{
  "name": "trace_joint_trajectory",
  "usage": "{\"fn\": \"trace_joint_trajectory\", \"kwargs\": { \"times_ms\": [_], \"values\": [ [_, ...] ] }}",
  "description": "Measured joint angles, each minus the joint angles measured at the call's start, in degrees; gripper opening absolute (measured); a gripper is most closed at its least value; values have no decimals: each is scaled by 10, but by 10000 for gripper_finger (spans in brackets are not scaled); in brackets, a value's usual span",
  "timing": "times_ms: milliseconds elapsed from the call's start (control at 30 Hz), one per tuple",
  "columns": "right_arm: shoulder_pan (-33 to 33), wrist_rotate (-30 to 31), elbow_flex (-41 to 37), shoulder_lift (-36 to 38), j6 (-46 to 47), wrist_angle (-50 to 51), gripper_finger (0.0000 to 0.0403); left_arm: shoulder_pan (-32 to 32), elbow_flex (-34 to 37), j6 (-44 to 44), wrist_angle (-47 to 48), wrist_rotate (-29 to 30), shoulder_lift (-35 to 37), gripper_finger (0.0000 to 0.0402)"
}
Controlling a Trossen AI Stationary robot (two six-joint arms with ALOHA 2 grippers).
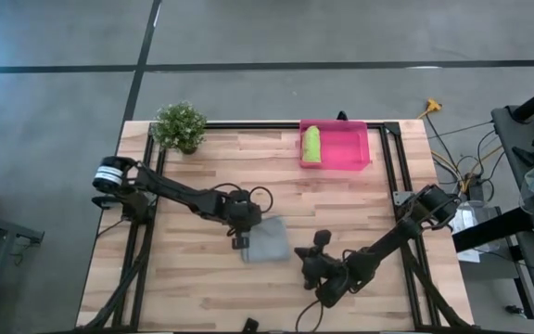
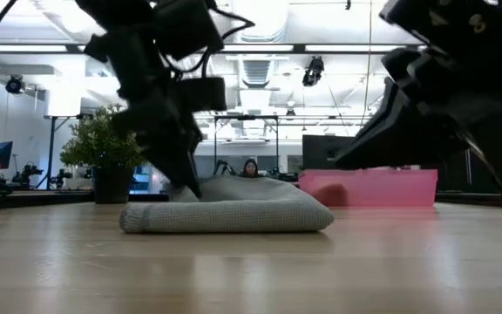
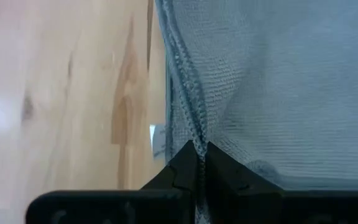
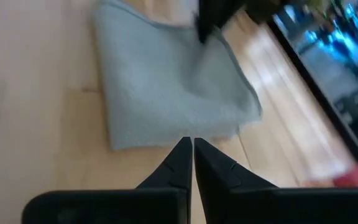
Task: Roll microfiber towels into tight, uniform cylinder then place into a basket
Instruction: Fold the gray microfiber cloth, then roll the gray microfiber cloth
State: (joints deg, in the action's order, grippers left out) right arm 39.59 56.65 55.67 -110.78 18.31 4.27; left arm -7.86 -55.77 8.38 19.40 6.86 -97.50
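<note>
Pinched between the closed dark fingers of the left gripper (image 3: 199, 163), a hemmed edge of the soft grey microfiber towel (image 3: 278, 87) fills most of the left wrist view, so the rest of that cloth is cut off there. From above, the left gripper (image 1: 240, 234) sits at the grey towel's (image 1: 268, 240) left edge, mid-table, with the cloth folded and lying flat. Its white tag cannot be made out. Level with the table, the grey towel (image 2: 229, 214) shows as a low, rounded fold, and the arms blur into dark shapes above it.

Just beside the towel's near corner, the right gripper (image 1: 319, 243) hangs with its fingers shut on nothing; its wrist view shows the closed tips (image 4: 188, 155) short of the cloth's edge.

Bare pale wooden tabletop (image 1: 193, 288) lies open toward the near edge. At the far edge, the bright pink rectangular plastic basket (image 1: 352, 148) holds the rolled lime green microfiber towel (image 1: 311, 143) against its left wall; a small green potted plant (image 1: 180, 125) stands at the far left corner
</note>
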Motion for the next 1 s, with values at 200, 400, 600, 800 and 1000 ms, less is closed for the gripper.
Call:
{"fn": "trace_joint_trajectory", "kwargs": {
  "times_ms": [200, 400, 600, 800, 1000],
  "values": [
    [-7, -1, -4, 0, -109, -50, 55, 0, 16, -1, -18, 20, -24, 54],
    [-14, -40, -6, 0, -134, -50, 98, 0, 12, -12, -10, 42, -11, 127],
    [-19, -92, -10, 0, -240, -53, 112, -2, 8, -28, -12, 42, 16, 160],
    [-46, -145, -20, 0, -330, -89, 119, -4, 9, -29, -8, 42, 19, 163],
    [-60, -182, -23, 0, -378, -128, 121, -32, 10, -88, -4, 98, 42, 163]
  ]
}}
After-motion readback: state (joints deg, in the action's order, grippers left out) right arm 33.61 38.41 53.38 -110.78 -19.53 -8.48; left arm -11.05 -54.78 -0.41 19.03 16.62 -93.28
